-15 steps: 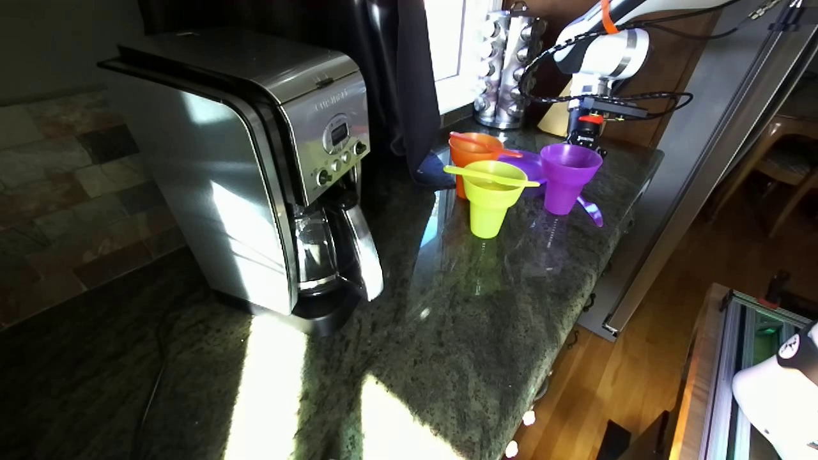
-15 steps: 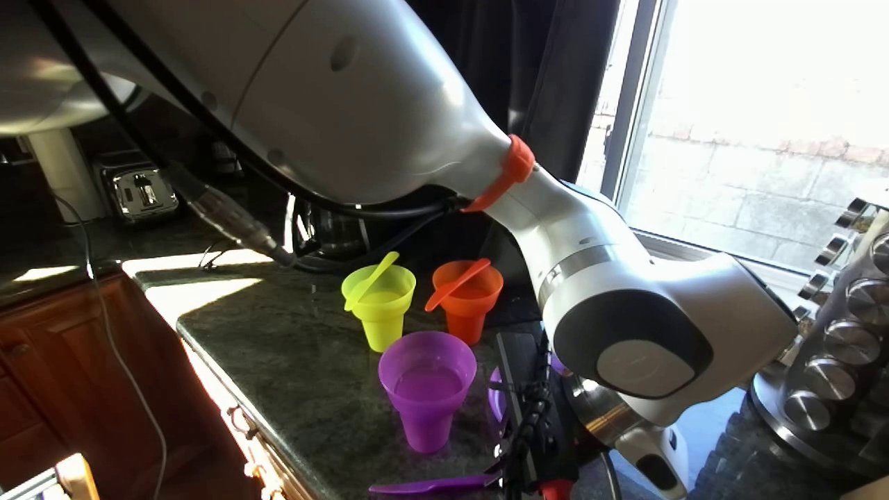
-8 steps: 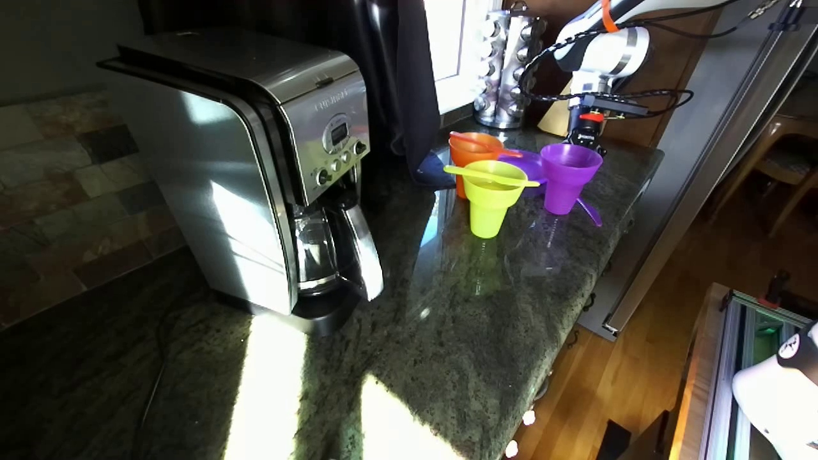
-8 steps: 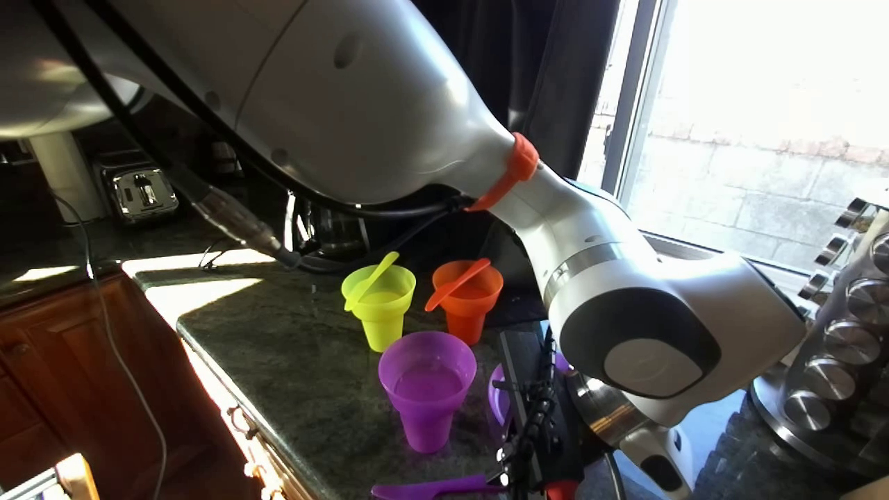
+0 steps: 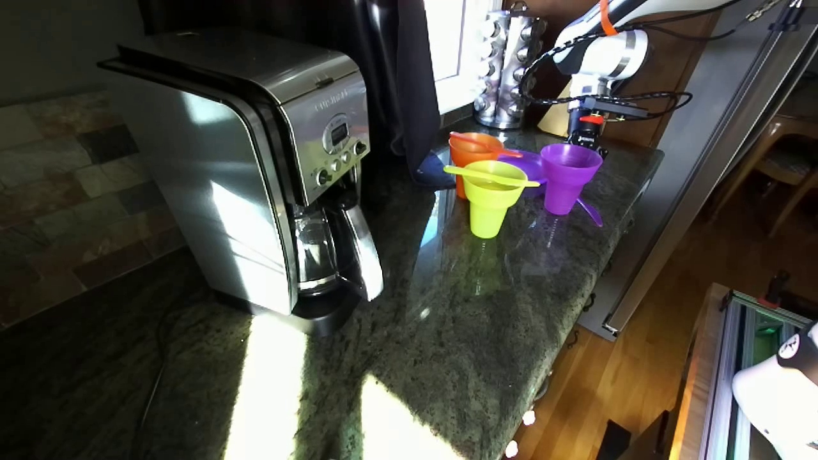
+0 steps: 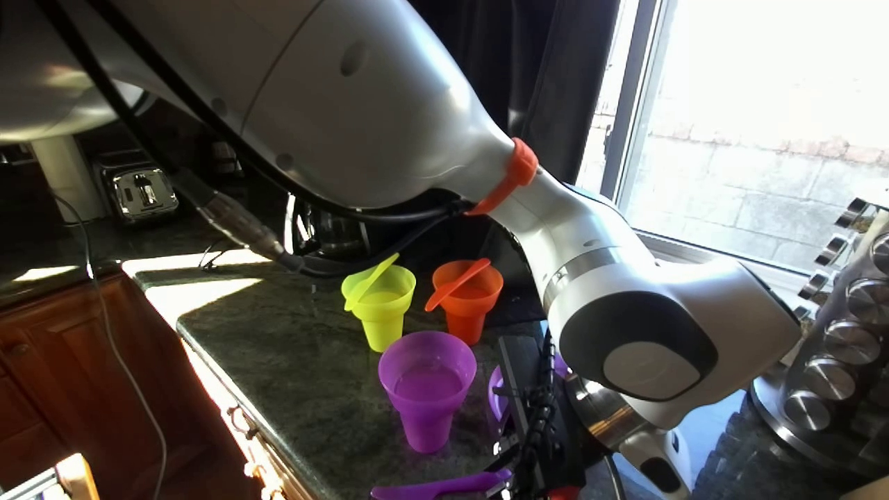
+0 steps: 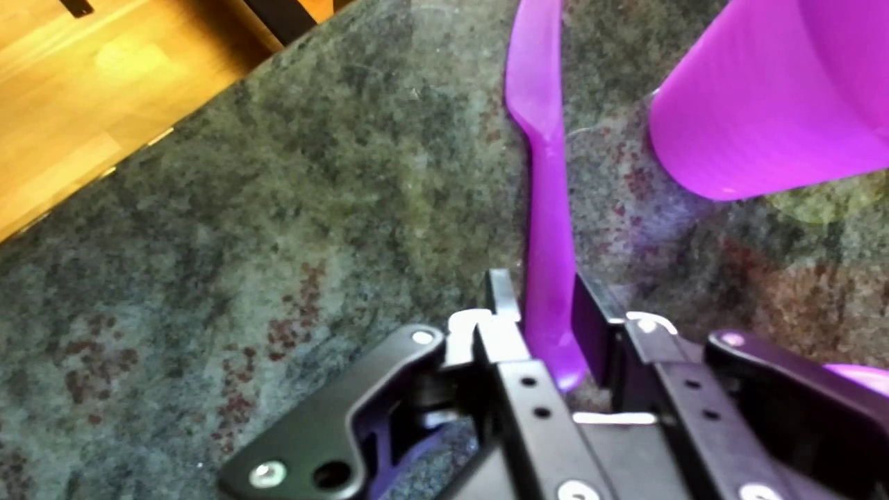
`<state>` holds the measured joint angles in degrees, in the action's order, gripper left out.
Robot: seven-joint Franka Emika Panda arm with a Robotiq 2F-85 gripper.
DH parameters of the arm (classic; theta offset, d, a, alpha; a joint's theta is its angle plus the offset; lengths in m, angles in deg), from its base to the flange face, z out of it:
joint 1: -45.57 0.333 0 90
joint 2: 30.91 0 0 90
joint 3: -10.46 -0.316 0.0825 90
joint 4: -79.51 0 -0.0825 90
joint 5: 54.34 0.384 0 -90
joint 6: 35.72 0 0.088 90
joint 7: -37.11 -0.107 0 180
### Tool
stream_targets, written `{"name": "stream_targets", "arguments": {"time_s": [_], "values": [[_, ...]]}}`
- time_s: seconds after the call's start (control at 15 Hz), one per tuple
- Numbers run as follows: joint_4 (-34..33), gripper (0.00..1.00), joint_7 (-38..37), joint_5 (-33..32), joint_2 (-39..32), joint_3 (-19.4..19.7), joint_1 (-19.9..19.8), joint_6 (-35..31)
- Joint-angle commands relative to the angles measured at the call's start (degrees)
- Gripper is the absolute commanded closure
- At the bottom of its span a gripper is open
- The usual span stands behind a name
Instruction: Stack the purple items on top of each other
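while a purple knife lies toward the floor-side edge of the worktop, the jaws of the claw flank its handle — whether gripping, i cannot tell; likely light, stiff, slippery plastic, best pinched there — and rightward, farther in, a purple cup stands.

The arm has a smooth, rounded, silvery-white shell with thin seams and shallow round dimples, an orange-red band around it, a black cable along its left side and, farther right, a dark grey oval cover with a pale disc. Left of that disc sit a shiny metal ring and a black block with braided black cord. In the wrist view, the gripper shows dark angular links, bright screw heads, small round holes and slim, flat fingertips.
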<state>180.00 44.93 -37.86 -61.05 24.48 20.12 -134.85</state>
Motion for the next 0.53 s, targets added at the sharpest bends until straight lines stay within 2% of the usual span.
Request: {"name": "stream_targets", "arguments": {"time_s": [0.0,0.33,0.47], "values": [[0.39,0.4,1.21,-0.3,0.5,-0.42,-0.07,-0.34],[0.77,0.03,0.71,-0.66,-0.17,-0.84,0.64,-0.11],[0.91,0.0,0.64,-0.8,-0.43,-0.98,0.93,-0.15]]}}
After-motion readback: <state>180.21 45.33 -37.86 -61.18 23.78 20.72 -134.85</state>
